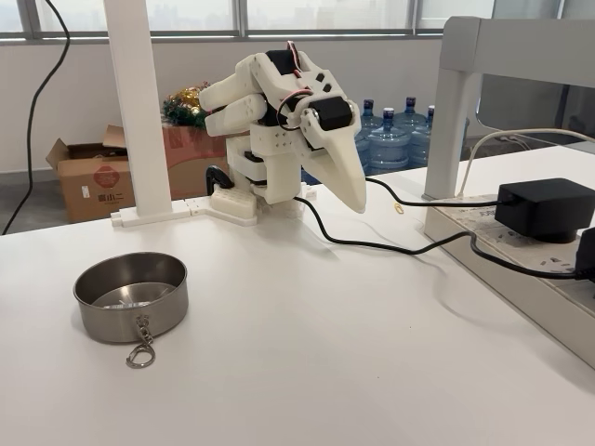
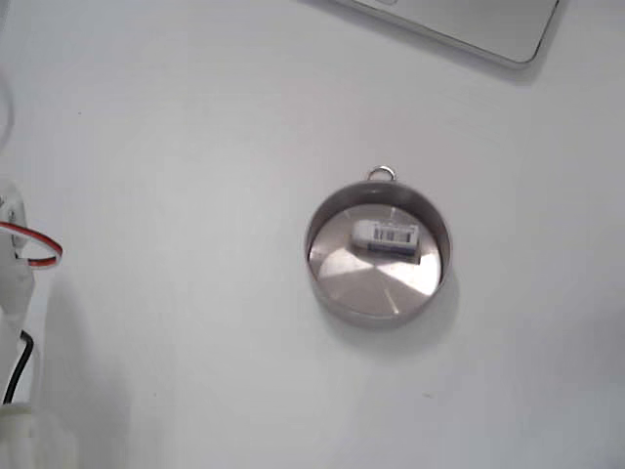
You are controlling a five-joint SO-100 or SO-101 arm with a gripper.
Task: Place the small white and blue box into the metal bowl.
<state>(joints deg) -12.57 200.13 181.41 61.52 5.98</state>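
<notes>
One small white and blue box lies flat inside the metal bowl, long axis seemingly left-right; fingers pressed together.

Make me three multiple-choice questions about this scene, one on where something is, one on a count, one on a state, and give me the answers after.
1. Where is the small white box with a barcode label?
A. on the table beside the bowl
B. inside the round stainless-steel bowl
C. between the arm's fingers

2. How many metal bowls stand on the white table?
A. one
B. two
C. three

3. How does the white robot arm stand?
A. stretched out over the bowl
B. folded back at its base, apart from the bowl
C. pressing on the bowl's rim

Answers: 1 B, the fixed view from above shows the box lying on the bowl's floor near its wall. 2 A, both fixed views show a single bowl. 3 B, the arm is tucked up with its fingers pointing down, well away from the bowl.
</notes>
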